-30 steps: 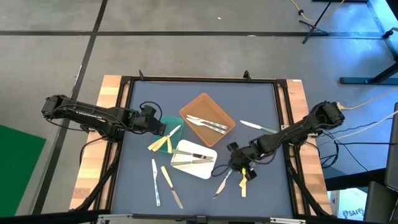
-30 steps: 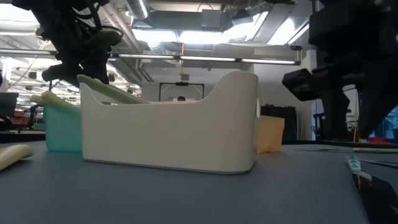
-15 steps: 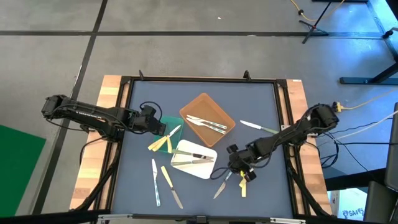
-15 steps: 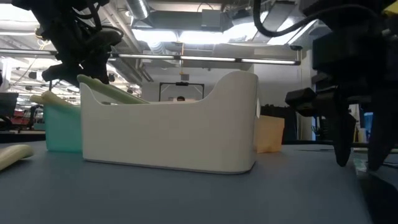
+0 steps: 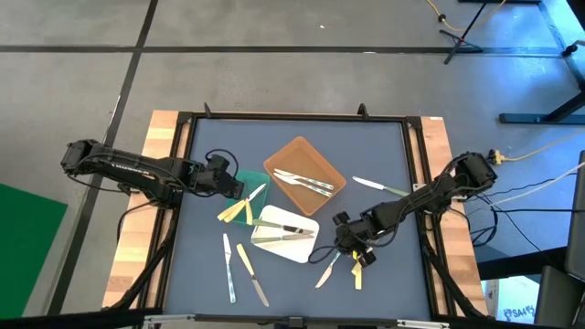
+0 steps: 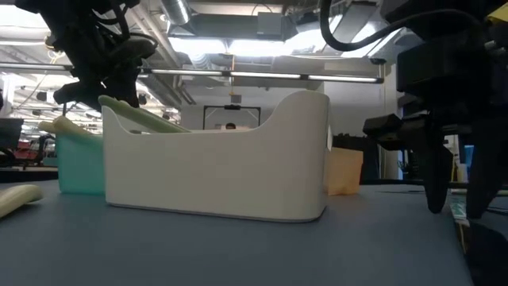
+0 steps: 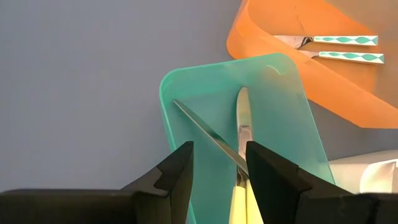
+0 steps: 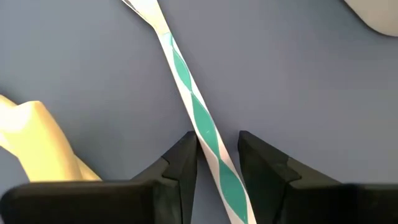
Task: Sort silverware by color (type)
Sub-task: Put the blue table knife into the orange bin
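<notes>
The sorting looks roughly half done, judged from the white rounded plastic tray (image 5: pixel 286 234) in the middle of the grey counter (image 5: pixel 384 146). It holds two or three pieces; the orange-brown tray (image 5: pixel 304 174) just behind it holds two green-patterned ones (image 5: pixel 304 182), and the teal flat tray (image 7: pixel 249 137) to its left carries pale yellow-handled pieces (image 5: pixel 239 208) that overhang its edge. Left loose — two pieces (image 5: pixel 241 267) in front of the white tray on its left, one (image 5: pixel 379 187) to its right, and a few beside the right gripper (image 5: pixel 343 245). That gripper's spread fingers straddle a green-patterned utensil (image 8: pixel 199 118) lying flat, not yet pinched. The left gripper (image 7: pixel 217 168) hangs open over the teal tray.
</notes>
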Robot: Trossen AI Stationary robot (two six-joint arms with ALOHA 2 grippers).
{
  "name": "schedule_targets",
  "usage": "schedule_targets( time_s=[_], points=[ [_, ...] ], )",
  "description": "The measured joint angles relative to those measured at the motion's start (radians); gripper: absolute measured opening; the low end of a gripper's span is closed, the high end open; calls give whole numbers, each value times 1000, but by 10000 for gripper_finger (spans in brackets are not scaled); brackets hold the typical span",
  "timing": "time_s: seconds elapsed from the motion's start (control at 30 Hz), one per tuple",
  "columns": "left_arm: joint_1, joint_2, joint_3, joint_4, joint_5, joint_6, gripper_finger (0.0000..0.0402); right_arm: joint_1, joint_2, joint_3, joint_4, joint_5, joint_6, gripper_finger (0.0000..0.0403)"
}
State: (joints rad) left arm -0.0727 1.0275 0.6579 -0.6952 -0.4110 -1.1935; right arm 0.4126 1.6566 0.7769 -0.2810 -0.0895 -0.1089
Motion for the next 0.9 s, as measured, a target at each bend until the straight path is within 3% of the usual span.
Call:
schedule_targets(
  time_s=[0.23, 0.6, 0.9],
  points=[
    [0, 0, 0, 0, 0, 0, 141, 0, 2, -1, -2, 0, 0, 106],
    [0, 0, 0, 0, 0, 1, 141, 0, 2, -2, -4, -36, -1, 20],
    [0, 0, 0, 0, 0, 1, 141, -1, 3, -2, -4, -56, -2, 18]
  ],
)
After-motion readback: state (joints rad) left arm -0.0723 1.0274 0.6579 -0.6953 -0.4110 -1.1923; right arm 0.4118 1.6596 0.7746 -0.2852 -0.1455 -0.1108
